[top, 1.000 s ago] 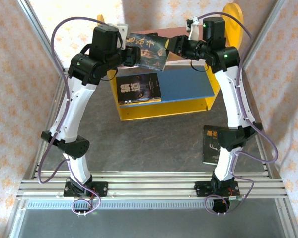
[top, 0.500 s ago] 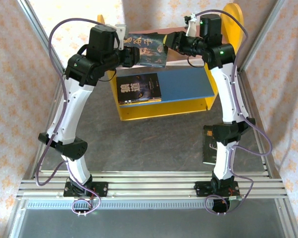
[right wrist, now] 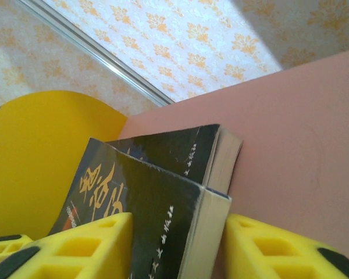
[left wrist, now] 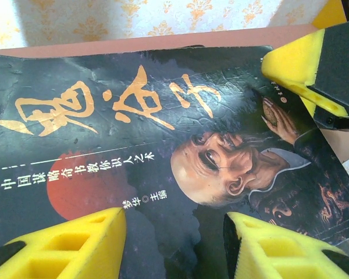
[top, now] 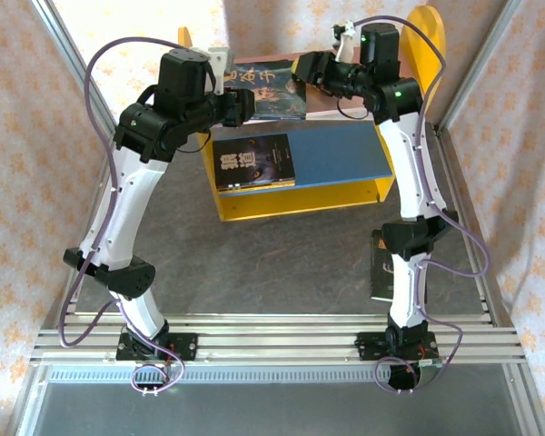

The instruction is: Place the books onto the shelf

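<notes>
Both my pincers are up at the shelf's (top: 300, 198) pink upper board (right wrist: 302, 145). The dark book with gold characters (top: 271, 91) sits at the left end of that board. A second dark book (right wrist: 168, 148) is right behind it, near the yellow side panel (right wrist: 35, 157).

My left pincer (left wrist: 174, 226) has its jaws spread over the cover, pinching nothing. My right pincer (right wrist: 177, 232) straddles the spine corner, and I honestly can't tell if it's squeezing or just around it.

Another book (top: 254, 162) lies at the left end of the blue lower board (top: 345, 154), and one more (top: 384, 268) is on the table (top: 282, 254) by its right edge.
</notes>
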Action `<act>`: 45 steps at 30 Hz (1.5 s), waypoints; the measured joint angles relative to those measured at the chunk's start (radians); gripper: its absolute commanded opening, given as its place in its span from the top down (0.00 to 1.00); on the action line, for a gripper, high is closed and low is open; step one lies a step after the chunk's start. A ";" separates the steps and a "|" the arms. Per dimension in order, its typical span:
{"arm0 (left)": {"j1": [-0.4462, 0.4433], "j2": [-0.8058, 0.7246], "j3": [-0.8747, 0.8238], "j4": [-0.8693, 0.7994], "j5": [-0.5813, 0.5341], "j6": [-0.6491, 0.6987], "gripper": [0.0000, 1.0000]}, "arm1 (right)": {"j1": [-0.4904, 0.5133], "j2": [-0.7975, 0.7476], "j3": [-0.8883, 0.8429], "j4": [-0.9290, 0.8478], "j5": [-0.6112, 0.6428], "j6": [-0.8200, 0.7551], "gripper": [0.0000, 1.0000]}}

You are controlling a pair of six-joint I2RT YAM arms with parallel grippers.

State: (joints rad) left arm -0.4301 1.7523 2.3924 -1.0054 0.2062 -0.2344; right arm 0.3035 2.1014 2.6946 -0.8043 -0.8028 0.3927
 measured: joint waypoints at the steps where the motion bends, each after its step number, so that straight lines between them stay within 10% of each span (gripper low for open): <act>1: 0.000 0.000 0.000 0.000 0.000 0.000 0.52 | -0.002 0.003 0.006 0.000 0.003 -0.004 0.48; 45: 0.000 -0.003 -0.005 0.000 -0.016 0.000 0.55 | 0.049 -0.120 -0.119 -0.116 0.089 -0.165 0.65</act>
State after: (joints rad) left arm -0.4301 1.7489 2.3871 -1.0054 0.1905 -0.2344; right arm 0.3527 1.9816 2.5755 -0.9203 -0.7143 0.2276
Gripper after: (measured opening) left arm 0.446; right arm 0.352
